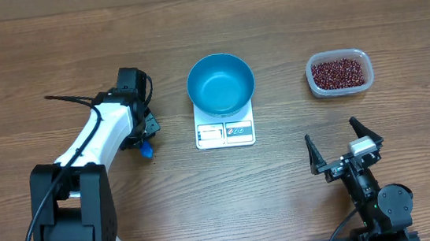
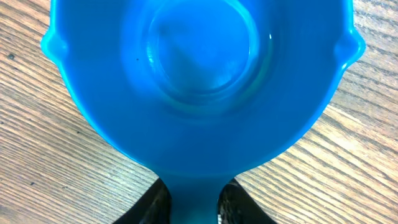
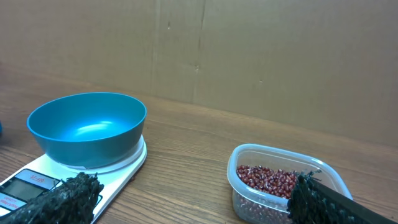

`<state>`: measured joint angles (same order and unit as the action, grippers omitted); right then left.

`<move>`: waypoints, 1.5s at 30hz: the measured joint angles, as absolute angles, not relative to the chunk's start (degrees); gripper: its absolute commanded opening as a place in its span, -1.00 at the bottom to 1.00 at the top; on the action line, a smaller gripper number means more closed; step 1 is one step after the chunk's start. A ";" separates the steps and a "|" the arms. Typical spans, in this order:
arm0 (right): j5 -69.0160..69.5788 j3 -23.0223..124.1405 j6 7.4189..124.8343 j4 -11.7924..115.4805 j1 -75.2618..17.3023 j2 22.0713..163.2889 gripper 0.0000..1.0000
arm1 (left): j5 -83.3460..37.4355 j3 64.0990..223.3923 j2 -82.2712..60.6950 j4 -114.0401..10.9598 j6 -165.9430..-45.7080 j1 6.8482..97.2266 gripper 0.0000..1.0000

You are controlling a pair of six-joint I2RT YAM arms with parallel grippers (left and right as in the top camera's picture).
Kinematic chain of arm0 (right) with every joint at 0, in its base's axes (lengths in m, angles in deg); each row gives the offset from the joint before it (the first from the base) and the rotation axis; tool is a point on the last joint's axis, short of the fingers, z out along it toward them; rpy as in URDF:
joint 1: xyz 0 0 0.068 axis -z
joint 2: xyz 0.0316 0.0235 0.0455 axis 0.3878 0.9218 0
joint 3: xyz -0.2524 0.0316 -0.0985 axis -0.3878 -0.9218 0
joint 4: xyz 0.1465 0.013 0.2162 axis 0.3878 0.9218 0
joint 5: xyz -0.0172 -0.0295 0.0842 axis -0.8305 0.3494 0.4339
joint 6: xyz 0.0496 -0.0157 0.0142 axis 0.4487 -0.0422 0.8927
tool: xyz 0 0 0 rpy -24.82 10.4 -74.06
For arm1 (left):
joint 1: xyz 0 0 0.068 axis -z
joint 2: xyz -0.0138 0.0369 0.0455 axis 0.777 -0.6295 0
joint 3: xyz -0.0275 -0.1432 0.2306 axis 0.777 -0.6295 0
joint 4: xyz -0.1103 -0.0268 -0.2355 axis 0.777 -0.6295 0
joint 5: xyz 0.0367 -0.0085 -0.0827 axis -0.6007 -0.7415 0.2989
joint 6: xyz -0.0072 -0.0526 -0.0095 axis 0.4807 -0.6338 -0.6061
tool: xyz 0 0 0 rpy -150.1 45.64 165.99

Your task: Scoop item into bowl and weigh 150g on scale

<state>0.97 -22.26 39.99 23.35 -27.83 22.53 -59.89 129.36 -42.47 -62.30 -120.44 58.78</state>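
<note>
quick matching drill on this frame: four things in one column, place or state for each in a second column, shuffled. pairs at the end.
Things:
1. blue bowl
2. red-brown beans
3. blue scoop
4. right gripper

Place or state:
A. in the clear tub
B. on the white scale
C. wide open, holding nothing
D. handle in the jaws of the left gripper

Pairs: 1-B, 2-A, 3-D, 4-C
</note>
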 measured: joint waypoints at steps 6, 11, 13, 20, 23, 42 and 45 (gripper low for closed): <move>0.97 -22.26 39.99 23.31 -27.85 22.53 1.00 | -59.89 129.36 -42.47 -62.30 -120.44 58.76 -0.65; 0.97 -22.26 40.01 23.31 -27.85 22.53 1.00 | -59.94 129.36 -42.47 -62.30 -120.44 58.78 -0.75; 0.97 -22.26 39.99 23.31 -27.83 22.53 1.00 | -59.87 129.36 -42.47 -62.30 -120.44 58.78 -0.81; 0.97 -22.26 39.96 23.33 -27.83 22.53 1.00 | -57.88 129.63 -42.47 -62.94 -120.44 58.74 -0.92; 0.97 -22.26 40.01 23.33 -27.85 22.53 1.00 | -56.18 132.38 -42.95 -67.05 -120.94 58.74 -0.91; 2.72 -22.26 40.01 23.11 -27.83 22.53 1.00 | -51.26 166.04 -42.75 -90.70 -133.97 72.31 -0.92; 9.91 -22.26 39.99 22.04 -27.83 22.53 1.00 | -52.83 166.04 -42.25 -90.92 -138.36 76.79 -0.92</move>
<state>9.91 -22.26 39.99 22.04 -27.83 22.53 -52.83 166.04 -42.25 -90.92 -138.36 76.79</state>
